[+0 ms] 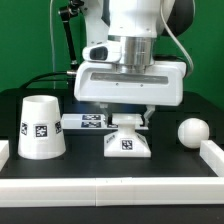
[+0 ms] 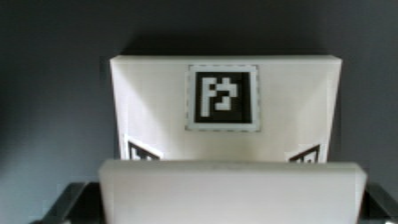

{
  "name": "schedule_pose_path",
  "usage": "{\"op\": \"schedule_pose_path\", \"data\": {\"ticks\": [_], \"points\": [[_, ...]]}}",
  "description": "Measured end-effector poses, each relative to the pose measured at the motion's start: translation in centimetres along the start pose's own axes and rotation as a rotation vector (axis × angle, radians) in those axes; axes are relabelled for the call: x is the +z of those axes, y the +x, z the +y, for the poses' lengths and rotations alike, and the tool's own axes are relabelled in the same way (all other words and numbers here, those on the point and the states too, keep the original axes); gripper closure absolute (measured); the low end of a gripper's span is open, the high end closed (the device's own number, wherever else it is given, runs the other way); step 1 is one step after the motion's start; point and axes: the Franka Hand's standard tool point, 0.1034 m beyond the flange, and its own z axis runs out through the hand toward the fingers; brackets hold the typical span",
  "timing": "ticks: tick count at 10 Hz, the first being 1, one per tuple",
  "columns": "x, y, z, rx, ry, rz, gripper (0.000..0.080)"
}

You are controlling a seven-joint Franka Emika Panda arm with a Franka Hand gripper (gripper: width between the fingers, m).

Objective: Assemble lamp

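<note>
While the gripper [image 1: 128,114] hangs straight over the base [image 1: 127,140], its jaws are closed on the base's upper block, one finger on either side. Arm vertical, wrist pointing down at mid-table. Base upright, flared, matte white, with a tag on the front face and tags on the sloping faces in the wrist view. Shade [image 1: 40,127] stands wide end down at the exterior view's left and bulb [image 1: 192,131] lies at its right, both well apart from the base.
</note>
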Motion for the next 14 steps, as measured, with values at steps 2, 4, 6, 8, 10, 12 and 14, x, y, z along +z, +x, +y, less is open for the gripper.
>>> {"op": "schedule_pose_path", "data": {"ticks": [2,4,6,8,10,12,14], "points": [[0.0,2.7,-1.4,-0.036,0.003,0.040,0.0265],[0.0,5.1,-3.8,-0.059,0.006,0.071,0.0265],[0.0,7.5,-5.0,-0.063,0.007,0.099,0.0265],[0.0,9.7,-6.9,0.005,0.014,0.118,0.0265],[-0.1,11.1,-8.6,0.014,0.019,0.124,0.0265],[0.0,11.3,-8.6,0.044,0.014,0.123,0.0265],[0.0,11.3,-8.6,0.042,0.012,0.124,0.0265]]}}
